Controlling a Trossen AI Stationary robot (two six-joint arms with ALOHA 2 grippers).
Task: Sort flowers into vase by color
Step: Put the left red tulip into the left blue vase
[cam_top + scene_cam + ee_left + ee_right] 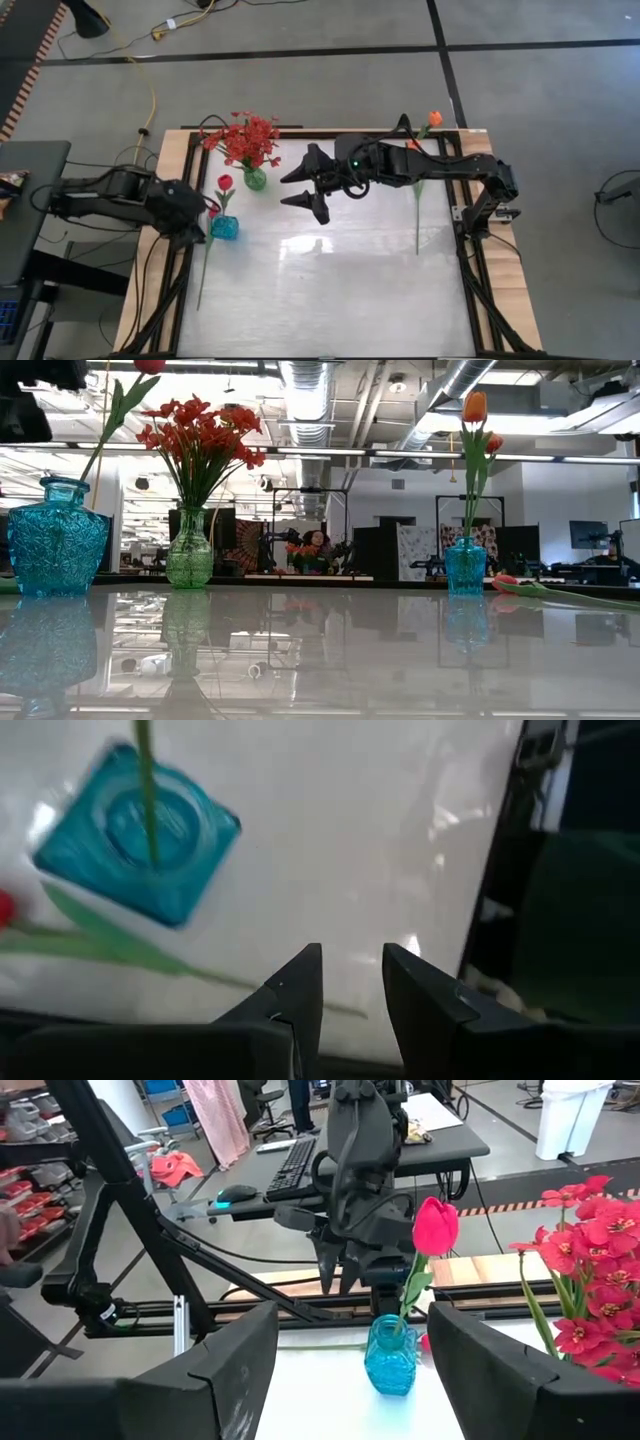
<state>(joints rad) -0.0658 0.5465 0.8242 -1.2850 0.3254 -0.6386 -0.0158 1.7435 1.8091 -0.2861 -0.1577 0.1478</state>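
Observation:
A blue glass vase (224,228) (135,835) at the table's left holds one red-pink tulip (435,1225) upright on its stem. My left gripper (352,970) (198,224) hangs just left of that vase, pointing steeply down, open by a narrow gap with nothing in it. Another red-pink tulip lies flat beside it, its stem (205,268) (120,955) on the table. A green vase (189,550) holds bushy red sprays (247,140). A second blue vase (465,565) at the far right holds orange tulips (474,407). My right gripper (296,189) (350,1380) hovers wide open over the table's middle, facing left.
One more tulip lies flat on the table's right side (418,215), bud (506,581) toward the far edge. The black frame rails (470,270) border the table. The white tabletop (330,290) near the front edge is bare. Desks and equipment stand beyond the table.

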